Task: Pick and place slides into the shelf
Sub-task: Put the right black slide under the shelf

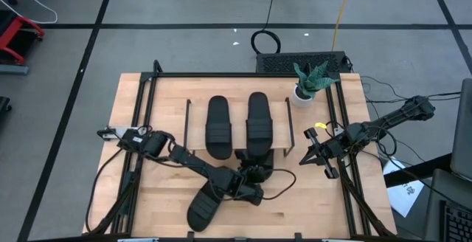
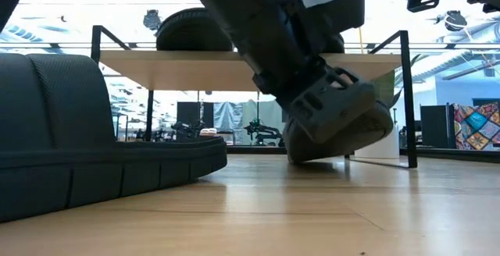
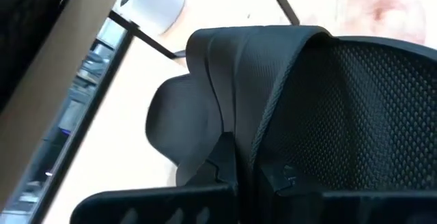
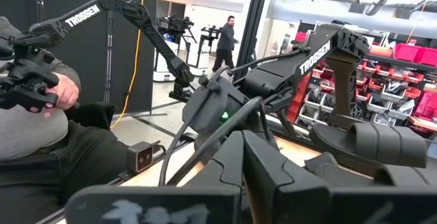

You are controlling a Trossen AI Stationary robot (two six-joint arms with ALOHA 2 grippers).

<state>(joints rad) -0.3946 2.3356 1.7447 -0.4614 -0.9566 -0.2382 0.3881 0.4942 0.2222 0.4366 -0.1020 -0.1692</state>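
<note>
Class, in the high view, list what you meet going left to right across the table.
Left arm's base → slide on the table → left slide on the shelf → right slide on the shelf → potted plant → right gripper.

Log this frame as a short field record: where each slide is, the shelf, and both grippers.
slides on shelf: two, side by side on top board
slide held: one, lifted in front of the shelf
slide on table: one, near front edge
shelf: mid-table
left gripper: shut on held slide
right gripper: shut, empty, right side
</note>
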